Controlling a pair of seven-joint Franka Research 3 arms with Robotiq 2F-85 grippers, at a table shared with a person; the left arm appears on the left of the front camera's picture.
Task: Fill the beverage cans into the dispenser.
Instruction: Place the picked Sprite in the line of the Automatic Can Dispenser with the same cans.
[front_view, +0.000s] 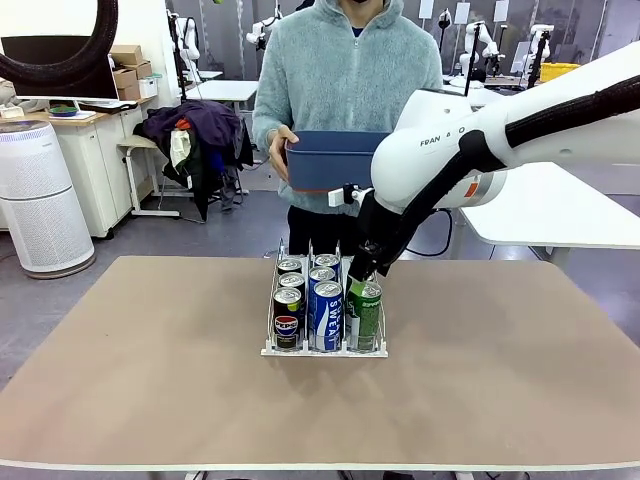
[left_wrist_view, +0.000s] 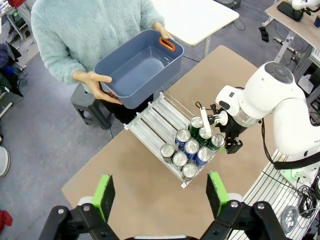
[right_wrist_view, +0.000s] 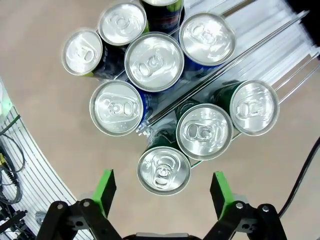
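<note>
From above, the right gripper (right_wrist_view: 160, 192) hangs with jaws wide over the cans' (right_wrist_view: 154, 62) silver tops, gripping nothing; the front view shows their labels in the dispenser (front_view: 324, 350) on the table (front_view: 520, 380). The left gripper (left_wrist_view: 159, 194), also spread and empty, looks down on a person's hands (left_wrist_view: 92, 82) holding a blue bin (left_wrist_view: 137, 70) just beyond the rack

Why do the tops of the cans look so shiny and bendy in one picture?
In the right wrist view the lamps overhead glare off the silver tops of the beverage cans, and the wide lens bows the dispenser rails; the front view is evenly lit, with soft shadows under the dispenser; the left wrist view curves the table edge.
</note>
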